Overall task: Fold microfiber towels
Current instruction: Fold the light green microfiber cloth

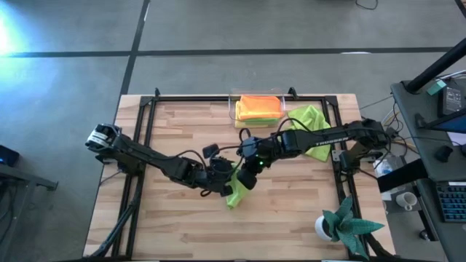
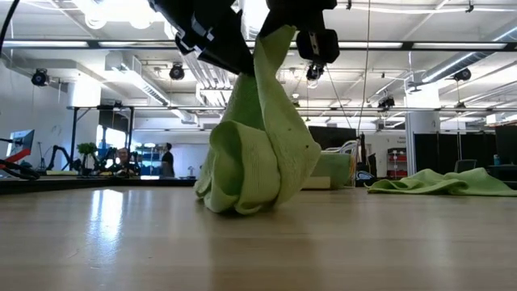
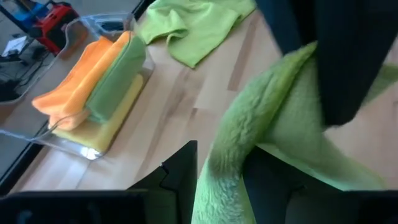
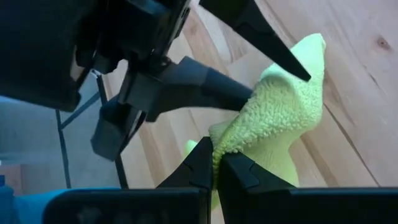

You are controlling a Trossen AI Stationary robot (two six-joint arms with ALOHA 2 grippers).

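A lime green towel hangs between my two grippers near the table's middle, and its bunched lower end rests on the wood. My left gripper is part open around it. My right gripper is shut on it close beside the left one. A second lime green towel lies crumpled at the far right. The clear bin at the far edge holds folded orange, lime green and yellow towels. My left gripper's part-open fingers stand around a gathered fold of the towel, not yet pinching it. It slants down from the table's left. The towel hangs below it with its lower end on the table. My right gripper pinches a bunched edge at the towel's top between its two fingers, right beside the left gripper. It comes slanting down from the table's right. The towel hangs below it, slack, with its bottom on the table.
A teal spiky plant in a white pot stands at the near right corner. A black frame runs along the table's left, far and right sides. Bare wood lies toward the near edge.
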